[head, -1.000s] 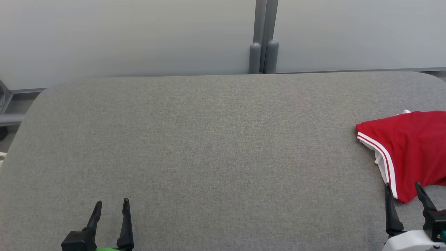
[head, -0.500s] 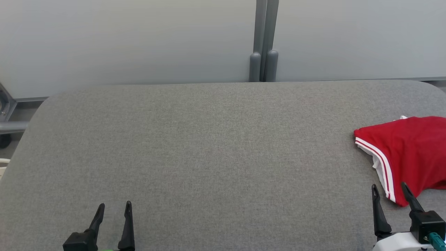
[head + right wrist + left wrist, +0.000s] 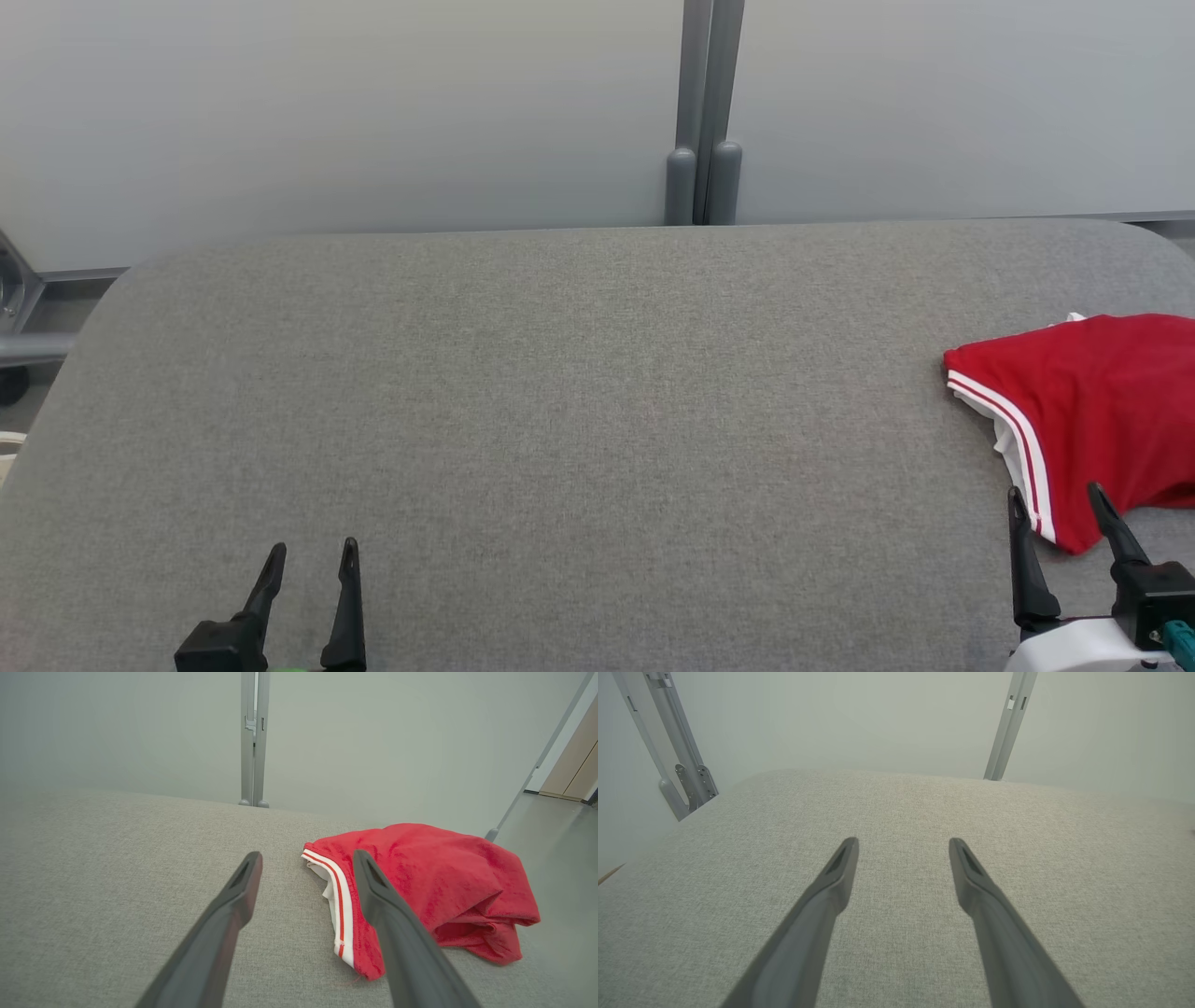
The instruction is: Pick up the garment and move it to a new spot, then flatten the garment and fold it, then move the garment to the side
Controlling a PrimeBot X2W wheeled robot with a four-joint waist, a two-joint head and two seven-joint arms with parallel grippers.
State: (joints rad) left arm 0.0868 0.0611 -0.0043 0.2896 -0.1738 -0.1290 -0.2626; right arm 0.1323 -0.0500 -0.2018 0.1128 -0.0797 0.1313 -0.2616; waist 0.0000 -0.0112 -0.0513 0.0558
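Note:
The garment (image 3: 1102,411) is red with white stripes along one hem and lies crumpled at the right side of the grey padded table (image 3: 560,401). In the right wrist view the garment (image 3: 430,882) sits just right of centre. My right gripper (image 3: 1055,495) stands open right in front of the garment's striped hem, nothing between its fingers; in its own view the right gripper (image 3: 306,856) points at the striped edge. My left gripper (image 3: 313,551) is open at the lower left, far from the garment, and the left gripper (image 3: 903,842) hovers over bare fabric.
A grey panel wall with a vertical post (image 3: 705,112) rises behind the table. Metal frame parts (image 3: 19,308) stand off the table's left edge. Wide bare table surface stretches between the two grippers.
The whole head view has shifted down and slightly, so the camera moved. The right gripper sits a little higher and more left against the garment's hem. The garment lies as before.

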